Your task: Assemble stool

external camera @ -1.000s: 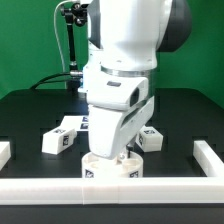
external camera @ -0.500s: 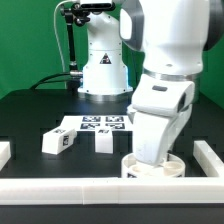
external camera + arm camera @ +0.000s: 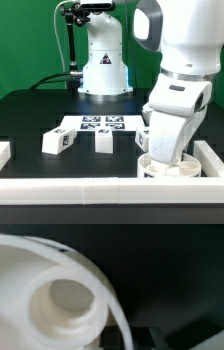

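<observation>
Thick round white plastic stool seat (image 3: 193,168) lies at the black table's (image 3: 30,112) front edge, near the exterior view's right corner. Two-finger gripper (image 3: 125,337) is pinched closed on its thin rim.

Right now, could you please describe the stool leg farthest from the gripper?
On the black table, find the flat marker board in front of the robot's base. Three white legs lie by its near edge; the slanted leg at the exterior view's left is yours, another leg sits square before the board's middle.
</observation>
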`<state>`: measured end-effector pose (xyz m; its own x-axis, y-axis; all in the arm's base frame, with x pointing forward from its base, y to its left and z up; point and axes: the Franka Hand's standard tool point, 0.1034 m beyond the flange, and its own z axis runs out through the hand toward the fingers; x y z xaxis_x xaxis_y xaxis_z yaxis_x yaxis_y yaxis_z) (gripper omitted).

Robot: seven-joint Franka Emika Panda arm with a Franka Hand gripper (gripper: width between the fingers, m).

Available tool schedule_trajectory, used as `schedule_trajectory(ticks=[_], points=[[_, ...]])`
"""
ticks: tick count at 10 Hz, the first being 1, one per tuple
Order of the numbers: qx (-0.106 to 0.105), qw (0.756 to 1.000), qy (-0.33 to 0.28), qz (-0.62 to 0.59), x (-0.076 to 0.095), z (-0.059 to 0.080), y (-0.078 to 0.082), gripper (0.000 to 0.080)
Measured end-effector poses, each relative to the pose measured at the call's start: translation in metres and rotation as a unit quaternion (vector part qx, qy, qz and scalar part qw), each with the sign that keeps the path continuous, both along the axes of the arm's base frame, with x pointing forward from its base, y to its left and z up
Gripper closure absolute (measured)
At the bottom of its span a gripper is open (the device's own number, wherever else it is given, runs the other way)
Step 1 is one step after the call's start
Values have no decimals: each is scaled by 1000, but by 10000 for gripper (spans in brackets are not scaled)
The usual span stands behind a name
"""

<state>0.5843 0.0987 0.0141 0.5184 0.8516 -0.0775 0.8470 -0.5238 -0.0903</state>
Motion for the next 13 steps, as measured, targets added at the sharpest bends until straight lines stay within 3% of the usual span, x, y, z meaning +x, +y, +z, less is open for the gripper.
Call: schedule_trajectory(ticks=[1,2,3,6,7,8,12,13], points=[[0,1000,0,0,0,0,1,755],[0,1000,0,0,0,0,0,632],[0,1000,0,0,0,0,0,632],[0,1000,0,0,0,0,0,217],[-1,1000,-2,-3,-1,5,-1,217],[-2,1000,-5,-4,-2,13,-1,161],[-8,1000,-13,-5,-7,48,-5,151],[-9,1000,-20,-8,-11,51,-11,151]])
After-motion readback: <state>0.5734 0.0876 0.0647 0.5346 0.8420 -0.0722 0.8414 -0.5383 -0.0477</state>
